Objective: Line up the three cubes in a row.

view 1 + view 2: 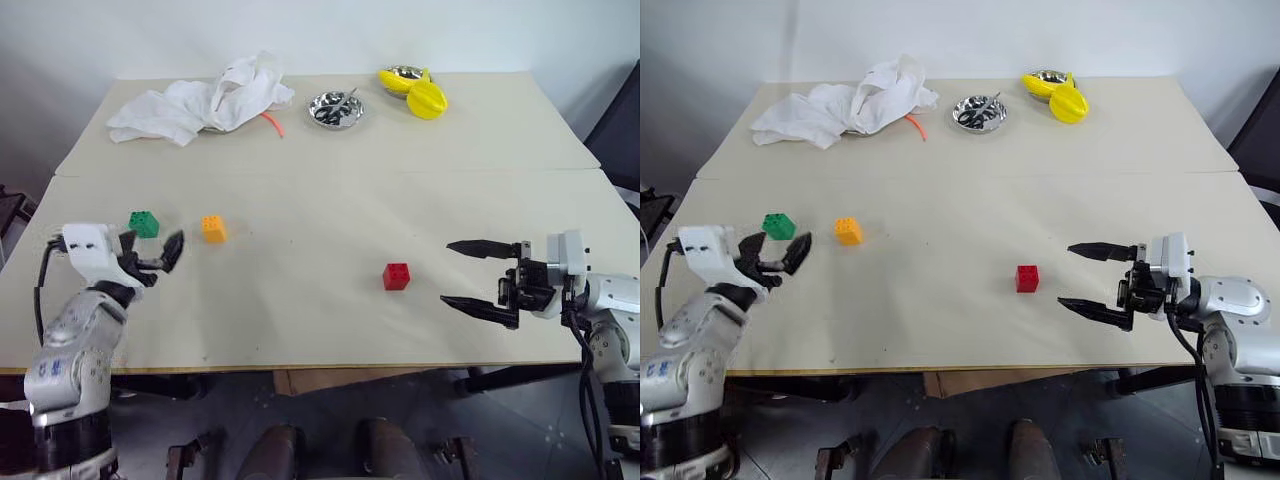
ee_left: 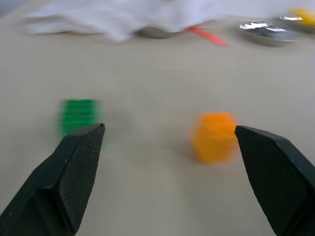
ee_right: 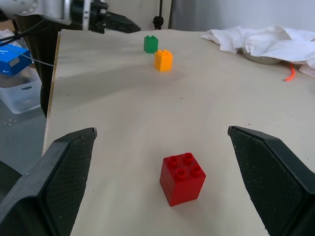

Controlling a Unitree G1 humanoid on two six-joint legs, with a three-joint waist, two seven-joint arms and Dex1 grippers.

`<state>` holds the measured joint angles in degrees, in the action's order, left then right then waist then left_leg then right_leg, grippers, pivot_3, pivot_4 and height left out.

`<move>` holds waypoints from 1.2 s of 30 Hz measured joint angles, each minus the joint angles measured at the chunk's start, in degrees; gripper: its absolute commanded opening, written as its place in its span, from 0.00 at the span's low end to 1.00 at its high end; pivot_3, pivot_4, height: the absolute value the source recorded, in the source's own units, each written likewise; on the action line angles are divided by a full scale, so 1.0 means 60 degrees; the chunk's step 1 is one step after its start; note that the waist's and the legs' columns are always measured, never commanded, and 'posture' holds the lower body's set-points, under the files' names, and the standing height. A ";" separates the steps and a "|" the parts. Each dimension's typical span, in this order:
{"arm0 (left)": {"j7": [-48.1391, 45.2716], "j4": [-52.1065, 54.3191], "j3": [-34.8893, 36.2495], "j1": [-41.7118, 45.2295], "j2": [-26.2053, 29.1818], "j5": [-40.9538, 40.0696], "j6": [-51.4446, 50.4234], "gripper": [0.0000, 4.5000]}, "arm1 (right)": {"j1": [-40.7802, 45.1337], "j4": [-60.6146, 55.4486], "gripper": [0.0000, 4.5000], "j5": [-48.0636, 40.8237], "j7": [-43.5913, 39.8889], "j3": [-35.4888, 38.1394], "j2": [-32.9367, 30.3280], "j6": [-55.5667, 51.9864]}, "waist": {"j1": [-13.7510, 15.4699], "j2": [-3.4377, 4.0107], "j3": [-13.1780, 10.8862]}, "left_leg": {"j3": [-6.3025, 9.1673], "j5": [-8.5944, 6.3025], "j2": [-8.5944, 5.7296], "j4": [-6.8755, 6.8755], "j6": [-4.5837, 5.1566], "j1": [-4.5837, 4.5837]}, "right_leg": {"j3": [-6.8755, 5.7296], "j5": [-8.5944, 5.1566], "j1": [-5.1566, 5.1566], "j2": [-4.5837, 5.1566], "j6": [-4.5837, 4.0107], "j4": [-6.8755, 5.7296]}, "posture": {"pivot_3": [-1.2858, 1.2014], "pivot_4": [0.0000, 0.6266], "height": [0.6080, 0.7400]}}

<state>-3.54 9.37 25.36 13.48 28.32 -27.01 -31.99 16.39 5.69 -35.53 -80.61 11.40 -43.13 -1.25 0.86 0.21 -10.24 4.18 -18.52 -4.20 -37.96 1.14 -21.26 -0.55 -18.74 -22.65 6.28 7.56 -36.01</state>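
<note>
Left gripper [image 1: 150,255] low at the tabletop's [image 1: 300,200] left edge, fingers spread wide, nothing held. Green cube [image 1: 144,224] just beyond the fingertips, orange cube [image 1: 214,229] close beside it to the right, not touching. Red cube [image 1: 396,276] well apart, nearer the front edge and toward the right side. Right gripper [image 1: 480,279] level, pointing in at the red cube across a gap, fingers fully apart, empty.

Likely handling: hard moulded plastic, light, rigid, no give, not fragile. Smooth flat sides, probably slippery; easily nudged or tipped by one finger arriving first. Best hold: two opposite flat side faces, mid-height, below the studs, fingers square to the faces. Corner-on approach likely to spin the cube.
</note>
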 measured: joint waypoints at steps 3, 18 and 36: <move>0.0232 -0.1588 -0.0284 0.1283 0.0223 0.0635 0.0038 1.00 | 0.0262 0.0034 1.00 0.0075 0.0058 -0.0059 0.0165 -0.0002 | 0.0079 -0.0003 -0.0001 | 0.0000 0.0000 -0.0007 -0.0014 0.0001 -0.0002 | -0.0017 0.0000 0.0005 0.0003 0.0001 -0.0001 | 0.52 0.24 1.00; -0.0828 -0.7058 -0.1163 0.4210 0.0648 0.2176 0.1670 0.91 | 0.0118 -0.0390 1.00 0.0191 0.0504 -0.0060 0.0544 -0.0012 | 0.0061 -0.0022 -0.0005 | 0.0003 -0.0003 -0.0015 -0.0012 0.0006 -0.0011 | -0.0093 0.0003 -0.0006 0.0013 0.0005 -0.0009 | 0.52 0.24 1.00; -0.7577 -0.4770 -0.0826 0.2147 0.2660 0.0335 0.3402 0.33 | -0.0599 -0.0566 1.00 0.0171 0.0620 0.0315 0.0371 0.0121 | -0.0047 -0.0034 -0.0009 | 0.0006 -0.0004 -0.0008 -0.0003 0.0005 -0.0016 | -0.0074 0.0001 -0.0007 0.0031 0.0002 -0.0003 | 0.52 0.24 1.00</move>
<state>-49.00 -19.25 20.40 26.37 44.28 -25.00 -11.58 12.80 2.30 -34.50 -76.88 13.29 -40.90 -0.53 0.58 0.00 -10.29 4.21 -18.54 -4.25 -37.98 1.16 -21.35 -0.99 -18.74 -22.69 6.47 7.58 -36.03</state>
